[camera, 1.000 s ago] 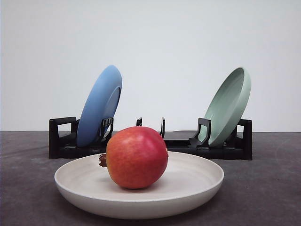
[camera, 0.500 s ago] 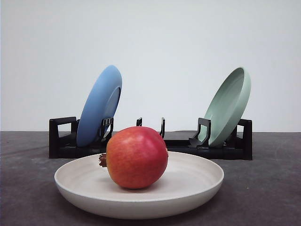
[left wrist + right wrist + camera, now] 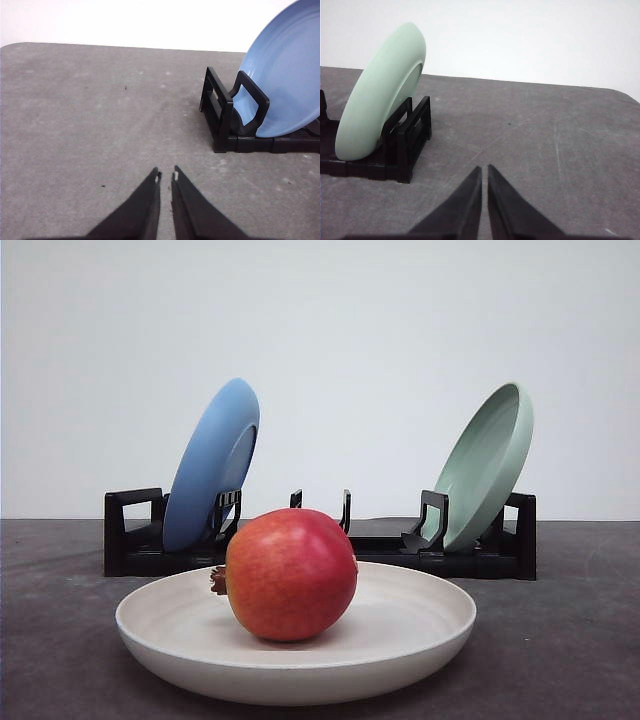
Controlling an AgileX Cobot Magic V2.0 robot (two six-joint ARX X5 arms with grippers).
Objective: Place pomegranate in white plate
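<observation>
Grippers: the left gripper has its black tapered fingers nearly together on nothing, poised over bare table beside the rack's end; the right gripper is likewise pinched together and empty.
Reason: both look drawn clear, since nothing is left to carry.
Pomegranate: the round red pomegranate with yellowish speckling rests inside the wide shallow off-white plate, crown nub pointing left; the task looks done.
Rack: the black slotted rack props the blue plate and the pale green plate tilted on edge.
Surface: grey, mottled matte table.
Room: plain white wall behind.
</observation>
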